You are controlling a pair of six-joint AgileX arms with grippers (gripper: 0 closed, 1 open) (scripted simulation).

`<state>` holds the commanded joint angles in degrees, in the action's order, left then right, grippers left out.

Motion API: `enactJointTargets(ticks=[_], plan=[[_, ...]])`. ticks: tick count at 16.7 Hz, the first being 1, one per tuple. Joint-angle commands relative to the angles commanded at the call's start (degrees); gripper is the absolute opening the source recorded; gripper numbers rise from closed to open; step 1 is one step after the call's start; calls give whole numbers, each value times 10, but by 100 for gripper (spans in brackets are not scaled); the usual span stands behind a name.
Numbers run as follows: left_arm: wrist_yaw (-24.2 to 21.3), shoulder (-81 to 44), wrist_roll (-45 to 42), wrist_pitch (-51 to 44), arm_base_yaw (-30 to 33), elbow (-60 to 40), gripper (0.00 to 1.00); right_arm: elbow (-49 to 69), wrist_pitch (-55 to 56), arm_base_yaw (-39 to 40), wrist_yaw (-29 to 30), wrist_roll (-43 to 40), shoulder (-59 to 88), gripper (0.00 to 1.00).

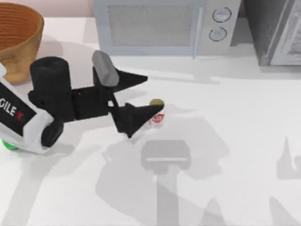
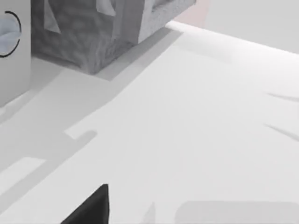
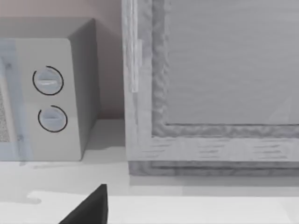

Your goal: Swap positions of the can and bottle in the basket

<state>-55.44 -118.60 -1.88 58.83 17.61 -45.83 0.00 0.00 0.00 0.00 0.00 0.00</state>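
Observation:
My left gripper [image 1: 155, 93] reaches right over the table's left half, open, its two black fingers spread wide with nothing between them. The can [image 1: 157, 118], white with red markings and a gold top, stands on the table under the tip of the nearer finger [image 1: 141, 115]. It is partly covered by that tip. A green sliver of the bottle [image 1: 8, 144] peeks out under the left arm at the left edge. The wicker basket [image 1: 19, 40] sits at the back left corner. My right gripper [image 3: 88, 210] faces the appliances at the back.
A pale microwave [image 1: 160, 23] with two round knobs [image 1: 220, 23] stands along the back edge. A grey cabinet [image 1: 277, 30] sits at the back right. The white table spreads open in front and to the right of the can.

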Motion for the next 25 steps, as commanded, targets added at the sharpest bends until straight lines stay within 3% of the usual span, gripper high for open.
enactJointTargets(ticks=[9,14,19,25], plan=[[309,637,-11,-313,-50,296,100,0,0,0,0,0,0,100],[447,956,0,-463,-107,404,100,0,0,0,0,0,0,100],[533,1144,14,-563,-160,452,100,0,0,0,0,0,0,100],[554,1186,19,-588,-176,458,100,0,0,0,0,0,0,100]])
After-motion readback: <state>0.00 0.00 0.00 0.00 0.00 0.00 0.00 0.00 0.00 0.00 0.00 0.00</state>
